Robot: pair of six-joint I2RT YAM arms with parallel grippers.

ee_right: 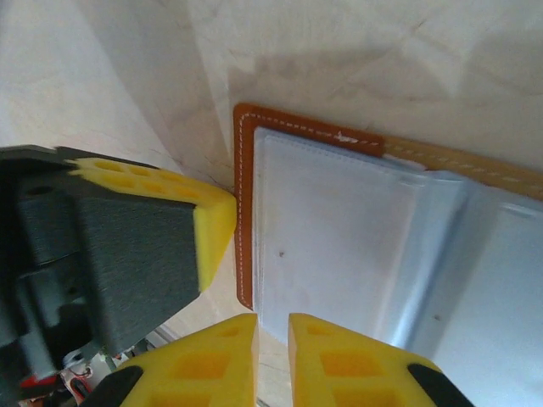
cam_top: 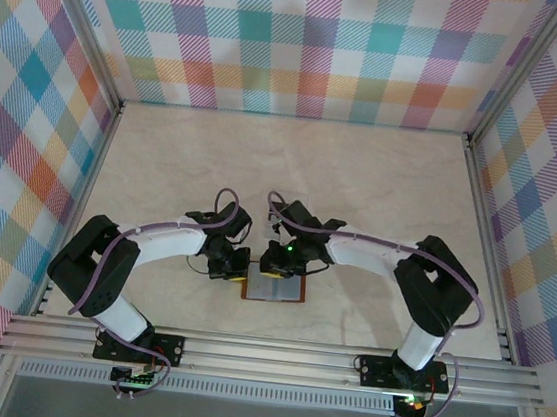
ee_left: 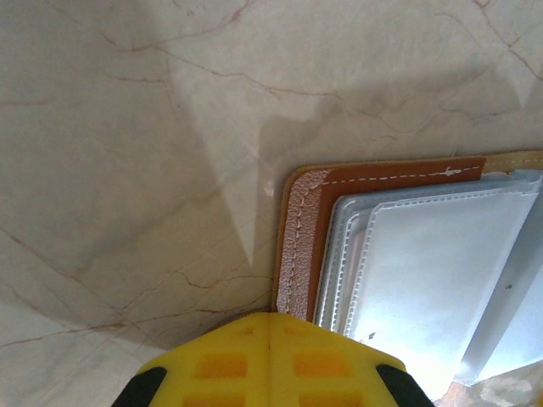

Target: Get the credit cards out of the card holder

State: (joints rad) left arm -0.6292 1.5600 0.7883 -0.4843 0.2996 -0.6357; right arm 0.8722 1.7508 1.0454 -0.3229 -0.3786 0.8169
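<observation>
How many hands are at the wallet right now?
2. The left hand, shut, sits at the brown left edge of the open wallet. The right hand, fingers slightly apart, is close beside it at the wallet's edge.

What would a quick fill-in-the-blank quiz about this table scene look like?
1. The card holder lies ___ on the table, its inside facing up.
2. Its brown leather border is stitched with ___ thread.
3. The fingertips of the left tool are coloured ___.

Missing words: open; white; yellow.
</observation>
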